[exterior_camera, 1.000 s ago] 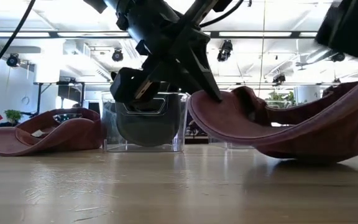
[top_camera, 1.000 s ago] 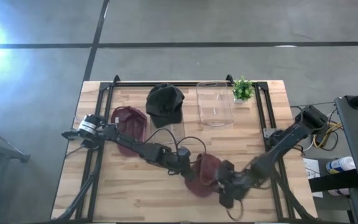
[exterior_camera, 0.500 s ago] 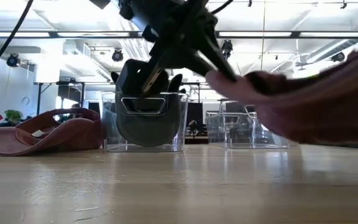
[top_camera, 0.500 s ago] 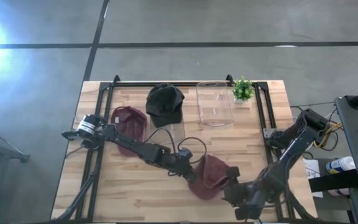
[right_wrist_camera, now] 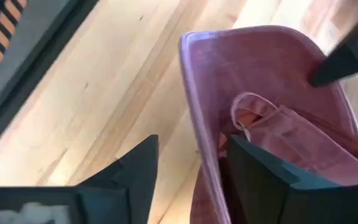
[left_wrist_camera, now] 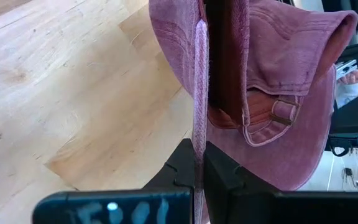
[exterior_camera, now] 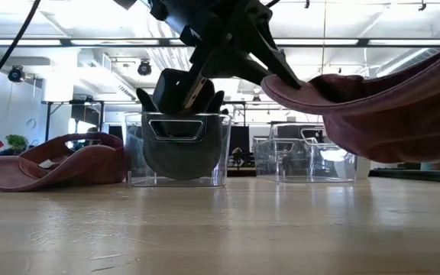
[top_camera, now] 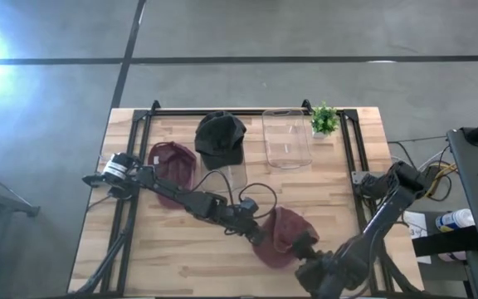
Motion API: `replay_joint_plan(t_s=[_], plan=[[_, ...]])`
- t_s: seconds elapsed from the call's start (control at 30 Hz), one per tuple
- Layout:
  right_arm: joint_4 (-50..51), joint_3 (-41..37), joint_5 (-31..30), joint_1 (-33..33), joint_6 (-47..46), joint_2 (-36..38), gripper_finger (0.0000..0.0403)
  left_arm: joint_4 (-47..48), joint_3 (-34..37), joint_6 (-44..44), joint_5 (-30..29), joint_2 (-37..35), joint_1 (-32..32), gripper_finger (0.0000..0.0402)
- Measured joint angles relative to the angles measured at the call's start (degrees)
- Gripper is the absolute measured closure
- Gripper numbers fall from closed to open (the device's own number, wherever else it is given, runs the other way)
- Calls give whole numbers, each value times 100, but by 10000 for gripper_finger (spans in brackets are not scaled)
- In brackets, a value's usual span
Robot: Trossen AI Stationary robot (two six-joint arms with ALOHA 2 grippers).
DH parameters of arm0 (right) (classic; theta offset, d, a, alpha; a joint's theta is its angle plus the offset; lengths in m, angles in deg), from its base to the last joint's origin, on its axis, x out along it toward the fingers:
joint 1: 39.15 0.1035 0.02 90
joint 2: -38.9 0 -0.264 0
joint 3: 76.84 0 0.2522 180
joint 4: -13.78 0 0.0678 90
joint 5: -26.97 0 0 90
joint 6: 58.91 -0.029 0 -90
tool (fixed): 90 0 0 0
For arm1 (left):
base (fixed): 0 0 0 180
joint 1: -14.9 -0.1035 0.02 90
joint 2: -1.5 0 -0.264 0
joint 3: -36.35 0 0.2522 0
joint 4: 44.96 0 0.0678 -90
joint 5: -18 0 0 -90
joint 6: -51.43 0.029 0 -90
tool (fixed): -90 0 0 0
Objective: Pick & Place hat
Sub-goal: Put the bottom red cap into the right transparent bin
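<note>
A maroon hat (top_camera: pixel 287 232) hangs clear of the table near its front edge; it also shows in the low view (exterior_camera: pixel 373 114). My left gripper (top_camera: pixel 261 235) is shut on the hat's left edge. My right gripper (top_camera: pixel 309 264) is open just near of the hat. The hat's rim (right_wrist_camera: pixel 194 106) stands between its fingers, one finger (right_wrist_camera: pixel 260 174) on the hollow inner side. A second maroon hat (top_camera: pixel 173 164) lies on the table at the left. A black hat (top_camera: pixel 220 137) sits in a clear bin. My left gripper pinches the hat's edge (left_wrist_camera: pixel 199 124) between its two shut fingers, coming slantwise from the table's left. The edge runs along the line of the fingers. The hat is lifted clear of the table, and its crown sags below the held edge, hollow side up. Whether my right gripper touches the rim, I cannot tell.
An empty clear bin (top_camera: pixel 286 137) stands at the back, right of the black hat's bin (exterior_camera: pixel 176 153). A small green plant (top_camera: pixel 324 119) stands at the far right corner. Bare wood (top_camera: pixel 181 257) lies at the front left.
The maroon hat has been lifted clear of the table and hangs higher in the low view. My left gripper has risen with it and shifted a little toward the right and near edges. My right gripper has drawn back toward the near edge.
</note>
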State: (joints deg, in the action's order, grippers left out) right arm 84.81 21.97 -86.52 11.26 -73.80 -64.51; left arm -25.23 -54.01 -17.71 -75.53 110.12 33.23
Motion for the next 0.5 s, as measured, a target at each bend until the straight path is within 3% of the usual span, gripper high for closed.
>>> replay_joint_plan(t_s=[0.3, 0.5], plan=[[615, 414, -73, -2, -22, -331, 138, -63, 0, -2, 7, 0, 0, 392], [749, 626, -404, -4, -96, -329, 122, -188, 1, -121, 10, 0, 0, 392]])
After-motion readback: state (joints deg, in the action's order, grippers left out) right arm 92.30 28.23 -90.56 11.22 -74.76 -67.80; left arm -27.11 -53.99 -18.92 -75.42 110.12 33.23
